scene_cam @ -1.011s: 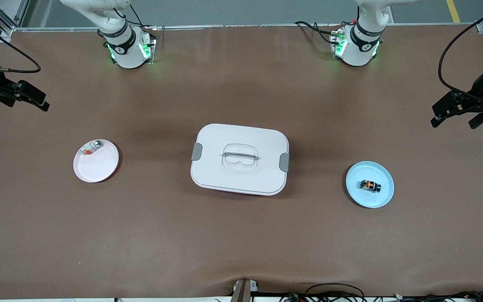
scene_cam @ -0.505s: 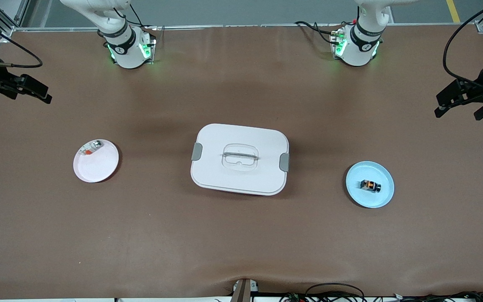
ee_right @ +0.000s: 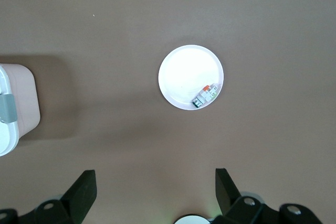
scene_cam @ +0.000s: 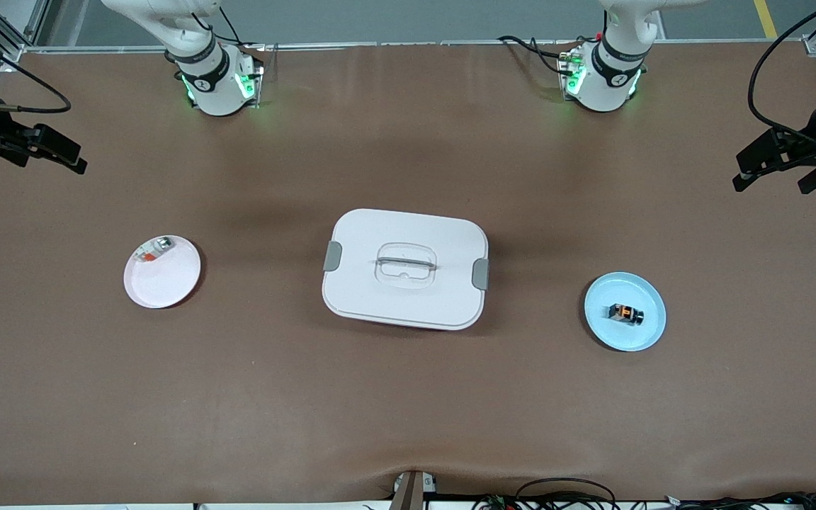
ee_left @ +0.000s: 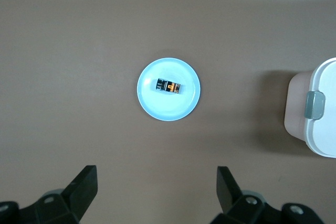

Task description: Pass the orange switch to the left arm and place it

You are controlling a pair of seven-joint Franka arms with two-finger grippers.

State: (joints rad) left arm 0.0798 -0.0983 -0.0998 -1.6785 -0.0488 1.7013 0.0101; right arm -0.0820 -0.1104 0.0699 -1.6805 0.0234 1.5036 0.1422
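Note:
The orange switch [scene_cam: 625, 313], a tiny black-ended part with an orange body, lies on a light blue plate [scene_cam: 645, 336] toward the left arm's end of the table. In the left wrist view, the switch [ee_left: 169, 85] rests mid-plate [ee_left: 157, 109]. The white box [scene_cam: 405, 297] with grey clasps stands at the table's middle. My left gripper [scene_cam: 769, 184] hangs open and empty over bare table at its own end; the wrist view shows the same [ee_left: 156, 182]. My right gripper [scene_cam: 50, 157] is open and empty over its own end of the table [ee_right: 155, 183].
A white plate [scene_cam: 167, 283] toward the right arm's end holds a small clear-and-silver piece with a red bit [scene_cam: 154, 250], also seen in the right wrist view [ee_right: 206, 95]. Box corners show in both wrist views [ee_left: 320, 124] [ee_right: 18, 103]. Cables hang at the table's ends.
Both grippers have drifted a little toward the bases' edge of the table, most of it in the first half second. Switch, plates and box have not moved.

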